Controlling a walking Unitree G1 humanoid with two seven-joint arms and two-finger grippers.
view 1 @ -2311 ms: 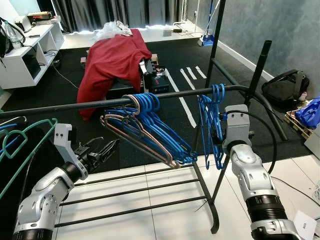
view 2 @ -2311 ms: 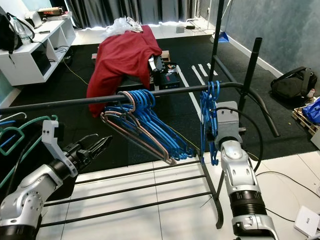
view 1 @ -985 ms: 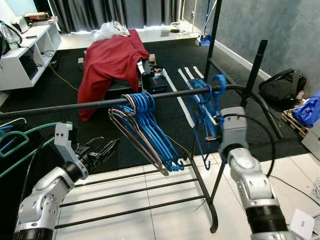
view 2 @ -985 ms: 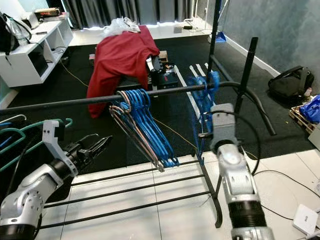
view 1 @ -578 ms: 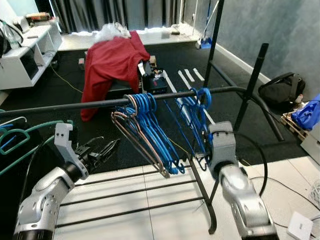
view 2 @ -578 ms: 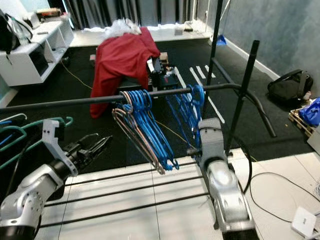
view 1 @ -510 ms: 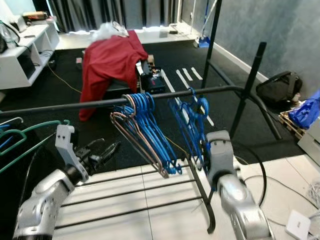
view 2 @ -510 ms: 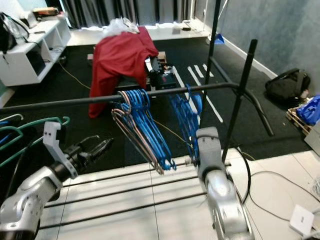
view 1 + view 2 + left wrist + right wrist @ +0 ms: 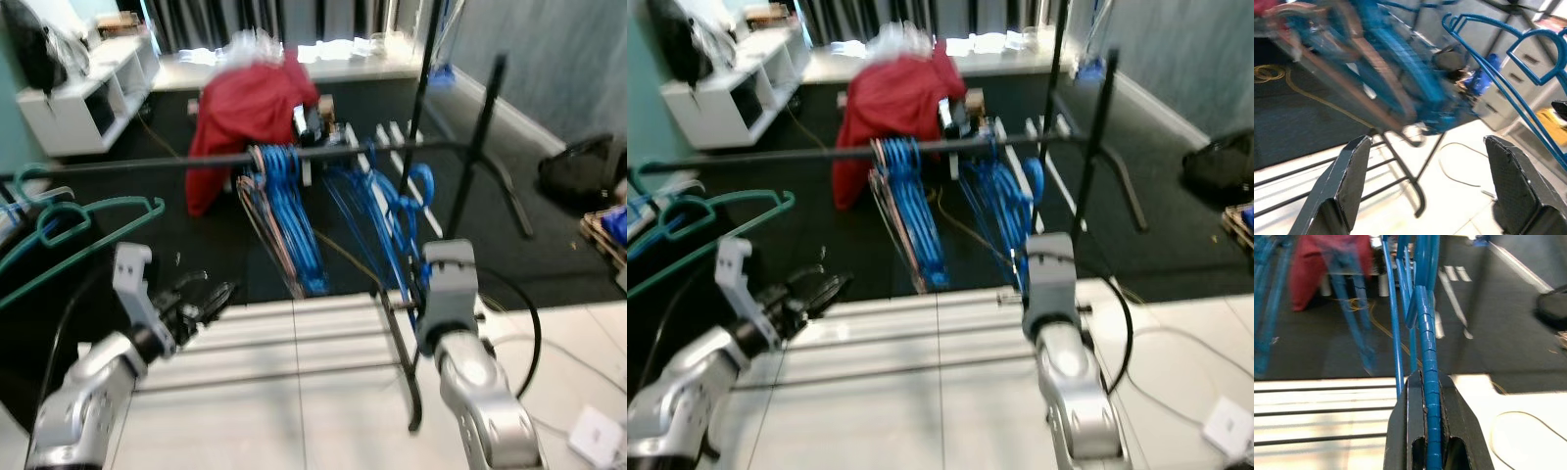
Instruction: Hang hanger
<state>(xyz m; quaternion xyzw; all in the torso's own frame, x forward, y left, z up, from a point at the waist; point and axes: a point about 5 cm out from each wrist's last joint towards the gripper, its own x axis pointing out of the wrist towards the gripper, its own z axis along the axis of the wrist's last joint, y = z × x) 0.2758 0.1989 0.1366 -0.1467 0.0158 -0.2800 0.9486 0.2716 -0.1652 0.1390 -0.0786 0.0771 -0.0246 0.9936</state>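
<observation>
A black rail (image 9: 196,159) crosses the view and carries a bunch of blue and brown hangers (image 9: 284,211). To its right a smaller group of blue hangers (image 9: 387,211) hangs near the rail; the blur hides whether their hooks rest on it. My right gripper (image 9: 1425,379) is shut on the lower bar of one blue hanger (image 9: 1427,431), below the rail (image 9: 413,284). My left gripper (image 9: 208,296) sits low on the left, open and holding nothing, its fingers (image 9: 1352,181) far apart.
A green hanger (image 9: 88,220) hangs at the left. The rack's black upright post (image 9: 478,137) rises on the right, with low bars (image 9: 294,348) over the white tiles. Behind are a red cloth (image 9: 250,103), a white shelf (image 9: 88,93) and a black bag (image 9: 578,171).
The whole picture has shifted and blurred, so the camera moved. The right gripper stays shut on the blue hangers, which now hang closer to the main bunch. The left gripper stays open.
</observation>
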